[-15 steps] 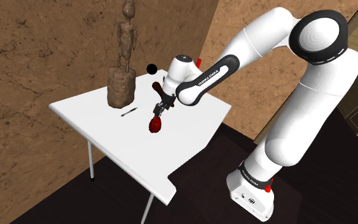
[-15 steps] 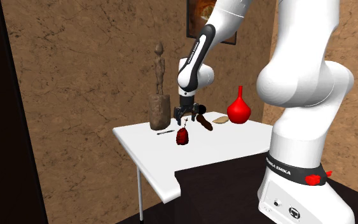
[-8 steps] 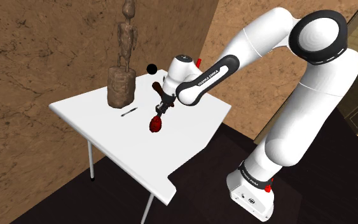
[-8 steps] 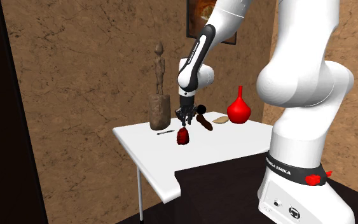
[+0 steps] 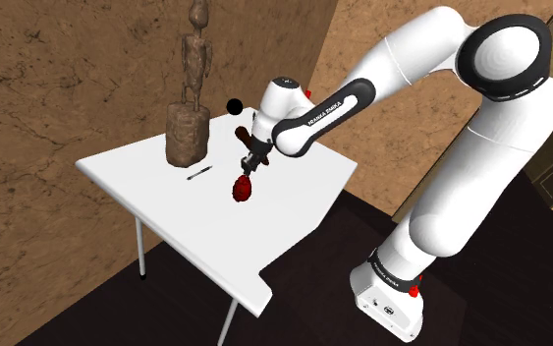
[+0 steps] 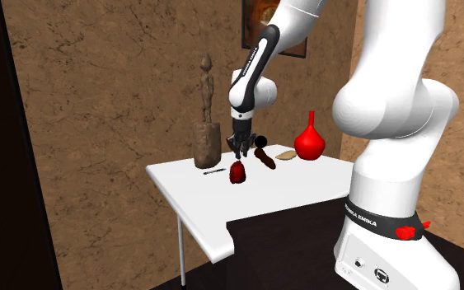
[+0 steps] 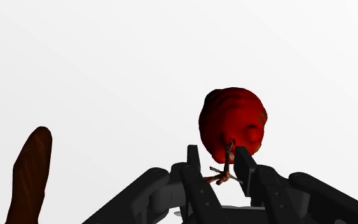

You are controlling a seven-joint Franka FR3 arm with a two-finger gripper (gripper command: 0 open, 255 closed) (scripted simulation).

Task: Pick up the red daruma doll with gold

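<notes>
Red round daruma doll (image 7: pixel 231 121) (faint gold flecks), its cord pinched in the end effector (image 7: pixel 217 160).

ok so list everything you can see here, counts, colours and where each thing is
daruma doll: 1, red with a gold touch, below the gripper, near the table's middle
table: 1, white, by the brown walls
carved figure: 1, brown, standing at the table's far corner
thin stick: 1, dark, lying beside the figure
long rounded piece: 1, dark brown, behind the doll
ball: 1, black, just above the long piece
vase: 1, red, table's far edge
flat piece: 1, tan, beside the vase
framed picture: 1, dark, on the wall
arm: 1, white, on its stand
gripper: 1, black, shut on the doll's top cord
</notes>
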